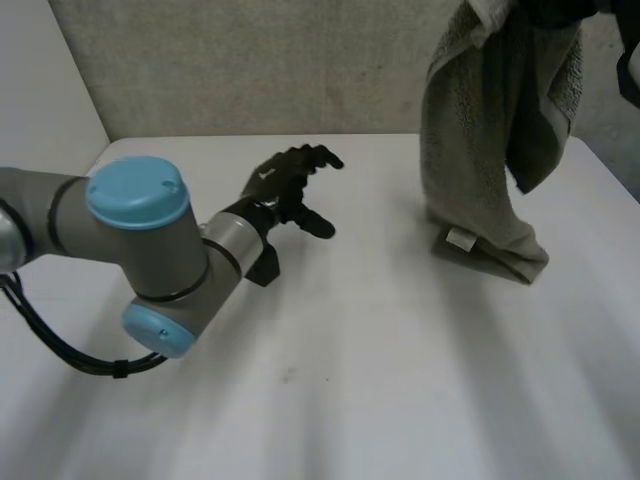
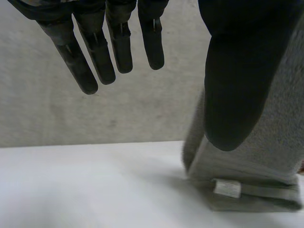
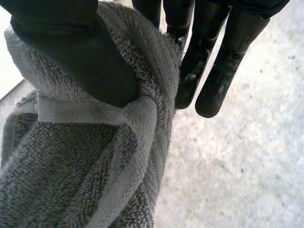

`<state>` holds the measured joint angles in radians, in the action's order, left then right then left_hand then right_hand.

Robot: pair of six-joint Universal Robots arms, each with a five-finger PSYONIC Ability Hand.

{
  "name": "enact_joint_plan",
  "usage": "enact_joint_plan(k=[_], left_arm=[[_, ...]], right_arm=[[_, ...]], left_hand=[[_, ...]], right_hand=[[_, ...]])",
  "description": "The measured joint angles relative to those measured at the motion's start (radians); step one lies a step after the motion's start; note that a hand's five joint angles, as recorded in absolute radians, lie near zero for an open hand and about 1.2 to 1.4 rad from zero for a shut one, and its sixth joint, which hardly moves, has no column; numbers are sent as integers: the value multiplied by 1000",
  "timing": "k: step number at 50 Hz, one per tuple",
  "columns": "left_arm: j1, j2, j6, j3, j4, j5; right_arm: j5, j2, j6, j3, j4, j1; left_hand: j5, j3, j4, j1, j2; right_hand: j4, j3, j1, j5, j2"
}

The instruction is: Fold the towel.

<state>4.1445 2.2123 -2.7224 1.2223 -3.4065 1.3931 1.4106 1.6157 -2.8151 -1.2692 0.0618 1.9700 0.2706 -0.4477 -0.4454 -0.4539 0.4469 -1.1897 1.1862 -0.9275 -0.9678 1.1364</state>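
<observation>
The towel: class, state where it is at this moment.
Head view: the towel hangs at the right, pinched at its top by the right hand, its lower end resting on the table, apart from the left hand.

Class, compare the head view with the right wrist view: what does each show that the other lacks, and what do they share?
Head view, not the right wrist view: the left hand, open over the white table and apart from the towel, whose lower end rests bunched on the table with a white label. Right wrist view, not the head view: the right hand, its thumb pinching the towel's hemmed edge against its fingers. Shared: the grey towel hanging down from its held top.
</observation>
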Motion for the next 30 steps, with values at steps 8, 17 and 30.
enact_joint_plan(k=[8, 17, 30], left_arm=[[-51, 70, 60, -61, -2, -39], [-96, 150, 136, -138, 21, -44], [-116, 58, 199, 1, 134, 5]], right_arm=[[3, 57, -1, 0, -12, 48], [8, 76, 0, -3, -56, 87], [45, 18, 29, -21, -59, 54]], left_hand=[[3, -2, -3, 0, 1], [102, -103, -101, -102, 104], [722, -729, -732, -692, 732]], right_hand=[[0, 0, 0, 0, 0], [0, 0, 0, -1, 0], [-5, 0, 0, -2, 0]])
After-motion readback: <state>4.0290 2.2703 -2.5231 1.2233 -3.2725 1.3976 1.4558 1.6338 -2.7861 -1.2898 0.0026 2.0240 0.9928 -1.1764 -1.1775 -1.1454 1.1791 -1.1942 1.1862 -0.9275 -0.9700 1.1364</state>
